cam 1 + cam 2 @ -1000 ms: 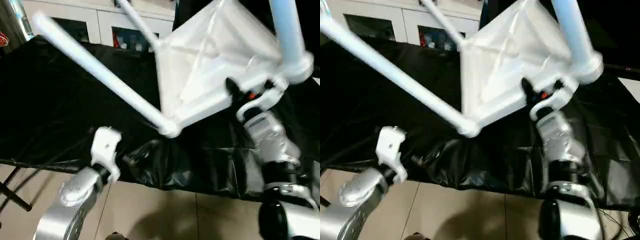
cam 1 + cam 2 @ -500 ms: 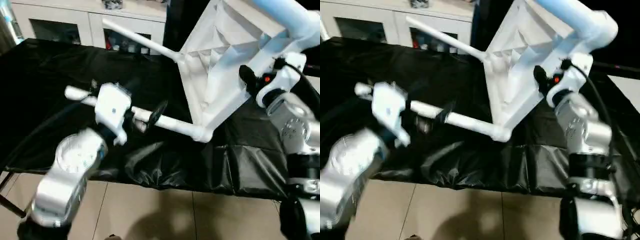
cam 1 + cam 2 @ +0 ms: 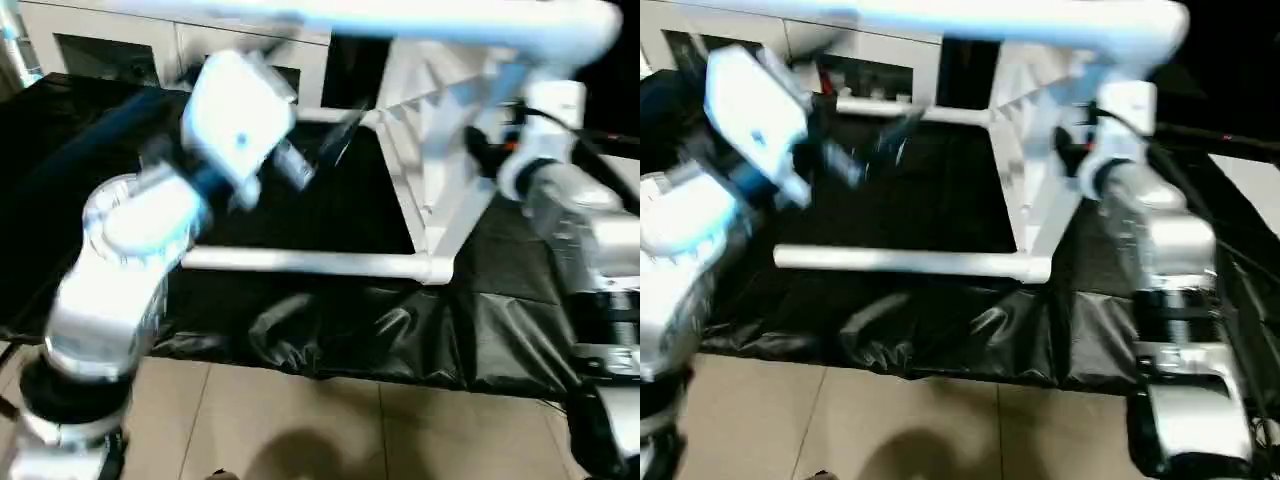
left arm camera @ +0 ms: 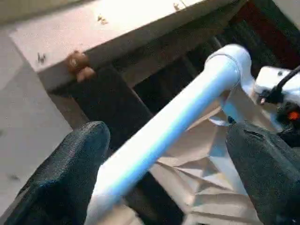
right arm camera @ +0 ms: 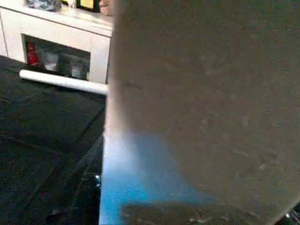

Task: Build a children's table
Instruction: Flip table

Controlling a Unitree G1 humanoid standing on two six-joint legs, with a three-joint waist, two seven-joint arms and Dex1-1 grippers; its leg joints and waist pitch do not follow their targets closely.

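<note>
The children's table stands tipped on its edge, ribbed underside of the tabletop (image 3: 440, 150) facing left. Three white legs stick out leftward: an upper leg (image 3: 400, 18), a lower leg (image 3: 300, 262) just above the black cloth, and a back leg (image 3: 910, 110). My left gripper (image 3: 318, 155) is raised and open; in the left wrist view the upper leg (image 4: 173, 126) runs between its wide-spread fingers (image 4: 70, 178), apart from both. My right gripper (image 3: 485, 150) is shut on the tabletop's rim near the upper corner socket (image 3: 600, 25). The tabletop's flat face (image 5: 201, 103) crowds the right wrist view.
A black cloth covers the work table (image 3: 300, 210), its front edge falling to a tiled floor (image 3: 300, 420). A white cabinet with glass doors (image 3: 100, 50) stands behind. Crumpled cloth bunches at the front edge (image 3: 330, 330).
The table has turned in my right gripper's hold, so its legs now lie level and point left. My left arm has risen from the table's front edge up towards the upper leg.
</note>
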